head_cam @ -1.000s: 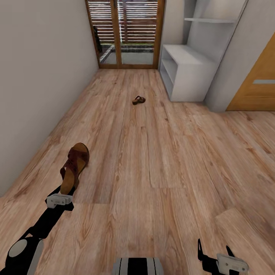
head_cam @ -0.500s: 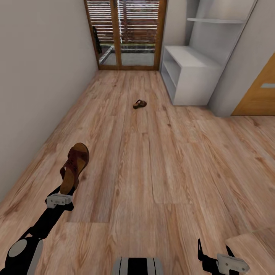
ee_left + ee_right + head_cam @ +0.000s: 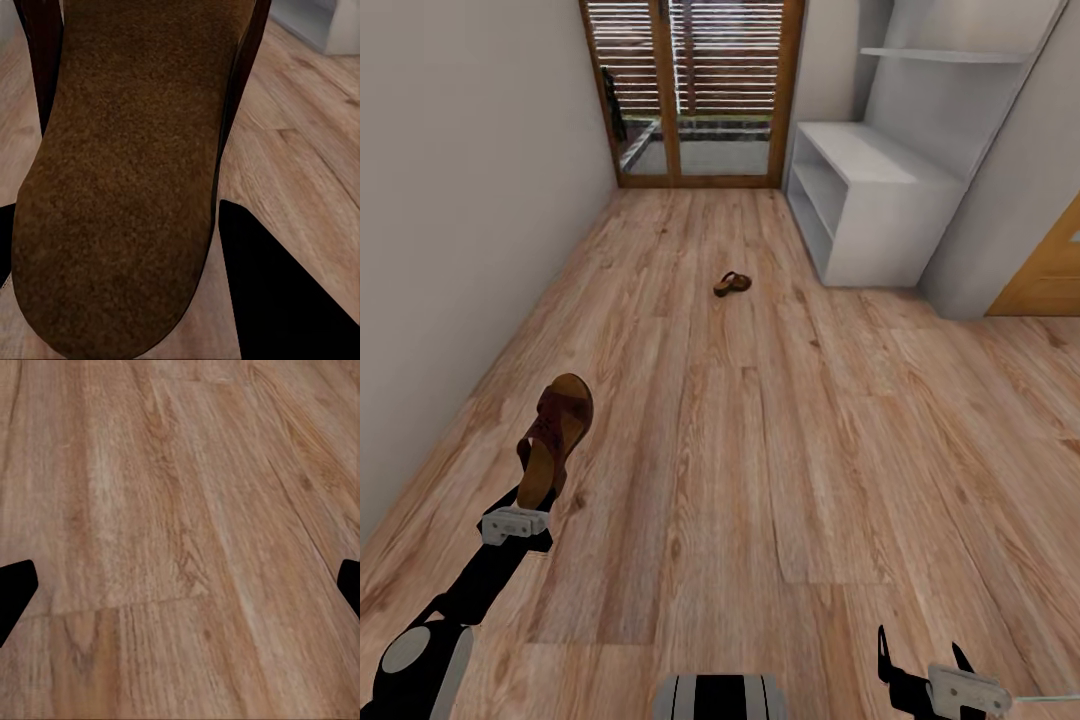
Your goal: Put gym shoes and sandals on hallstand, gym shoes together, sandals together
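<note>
My left gripper (image 3: 532,500) is shut on the heel of a dark brown sandal (image 3: 556,432) and holds it above the corridor floor (image 3: 760,450) at the left. Its tan footbed (image 3: 127,187) sits close in the left wrist view, beside a black finger (image 3: 285,300). The other sandal (image 3: 731,284) lies on the floor farther ahead, a little left of the white hallstand (image 3: 880,205). My right gripper (image 3: 918,662) stands open low at the right, and its fingertips (image 3: 15,592) frame bare planks. The gym shoes are out of view.
A grey wall (image 3: 460,200) runs along the left. A wood-framed glass door with slats (image 3: 690,90) closes the corridor's far end. An orange-brown door (image 3: 1055,275) stands at the right, past the hallstand's tall back panel (image 3: 1000,170).
The whole picture has shifted: the camera has moved, and the hallstand and the far sandal now sit lower and more to the right. Both arms keep their pose, and the left still holds the sandal.
</note>
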